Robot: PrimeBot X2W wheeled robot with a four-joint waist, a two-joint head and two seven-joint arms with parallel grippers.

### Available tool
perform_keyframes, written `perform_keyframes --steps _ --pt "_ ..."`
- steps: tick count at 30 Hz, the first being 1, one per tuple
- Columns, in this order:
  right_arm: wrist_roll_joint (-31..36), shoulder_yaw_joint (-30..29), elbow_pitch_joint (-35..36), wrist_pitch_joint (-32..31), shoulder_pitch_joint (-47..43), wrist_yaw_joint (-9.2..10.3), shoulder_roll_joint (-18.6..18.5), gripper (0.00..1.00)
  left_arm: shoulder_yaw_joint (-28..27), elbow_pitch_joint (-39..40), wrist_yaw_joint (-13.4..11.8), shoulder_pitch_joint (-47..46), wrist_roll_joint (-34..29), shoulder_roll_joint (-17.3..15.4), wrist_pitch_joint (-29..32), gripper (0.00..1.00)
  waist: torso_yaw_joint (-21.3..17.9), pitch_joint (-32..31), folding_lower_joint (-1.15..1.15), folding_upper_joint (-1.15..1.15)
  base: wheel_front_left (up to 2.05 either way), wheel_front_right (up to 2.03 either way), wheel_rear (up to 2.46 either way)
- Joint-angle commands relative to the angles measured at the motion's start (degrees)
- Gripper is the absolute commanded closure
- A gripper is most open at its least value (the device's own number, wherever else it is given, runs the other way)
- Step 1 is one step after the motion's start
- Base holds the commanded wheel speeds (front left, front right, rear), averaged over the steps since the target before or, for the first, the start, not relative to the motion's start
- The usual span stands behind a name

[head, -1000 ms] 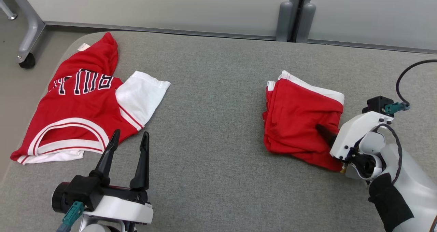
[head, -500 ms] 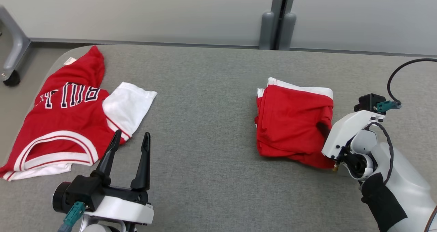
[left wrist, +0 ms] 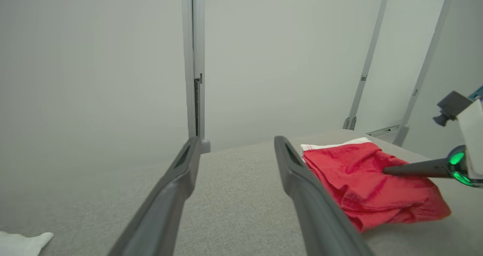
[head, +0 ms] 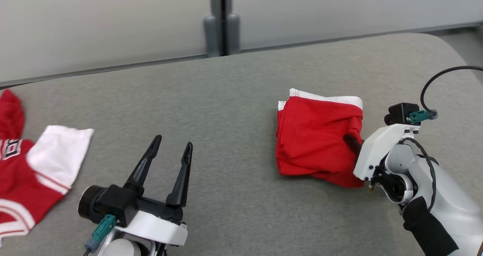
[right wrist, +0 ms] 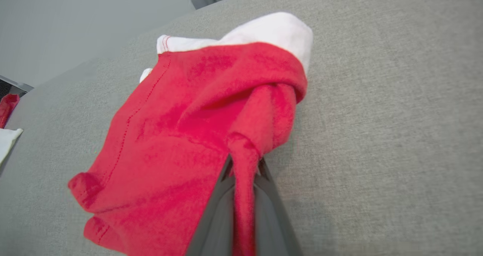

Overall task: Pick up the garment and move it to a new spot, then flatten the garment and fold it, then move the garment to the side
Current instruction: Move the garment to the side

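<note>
Folded red cloth garment with a white hem band [head: 315, 143] lies as a compact, slightly lumpy bundle on the grey fabric-covered surface [head: 234, 97], toward 3 o'clock in the head view, with the white band along its 12 o'clock edge. Right tool [head: 354, 142] is clamped tight on a raised ridge of red cloth at the bundle's 3 o'clock edge. The right wrist view shows the cloth pinched between the dark fingers [right wrist: 220, 210]. Most of the bundle rests on the surface, not lifted clear. Judgement: relocating, flattening and folding look done; the shift to the side seems in hand, release left. Left tool [head: 173, 141] at 7 o'clock, jaws spread wide, holding nothing. Second red-and-white lettered jersey [head: 22, 173] at 9 o'clock, unfolded, well apart.
</note>
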State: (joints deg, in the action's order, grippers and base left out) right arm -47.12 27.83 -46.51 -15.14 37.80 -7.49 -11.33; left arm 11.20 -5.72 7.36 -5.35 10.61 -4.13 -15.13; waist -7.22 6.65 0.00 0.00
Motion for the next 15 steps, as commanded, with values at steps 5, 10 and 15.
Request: perform_keyframes --steps 5,10,15 --pt "-1.69 1.48 1.74 1.40 0.07 -0.01 -1.10 1.00 1.97 0.03 0.12 -2.08 0.54 -1.59 -0.01 0.00 -7.53 2.50 0.00 0.00 0.00 0.00 0.00" --pt "-2.43 3.18 3.33 2.39 1.04 -0.01 -1.78 1.00 3.56 -0.14 0.12 -3.60 0.68 -2.78 -0.01 0.00 -10.42 4.55 0.00 0.00 0.00 0.00 0.00" --pt "-1.39 6.01 5.71 3.62 3.32 -0.01 -4.28 1.00 4.77 -0.04 0.12 -5.35 0.79 -4.06 -0.02 0.00 -10.87 7.34 0.00 0.00 0.00 0.00 0.00"
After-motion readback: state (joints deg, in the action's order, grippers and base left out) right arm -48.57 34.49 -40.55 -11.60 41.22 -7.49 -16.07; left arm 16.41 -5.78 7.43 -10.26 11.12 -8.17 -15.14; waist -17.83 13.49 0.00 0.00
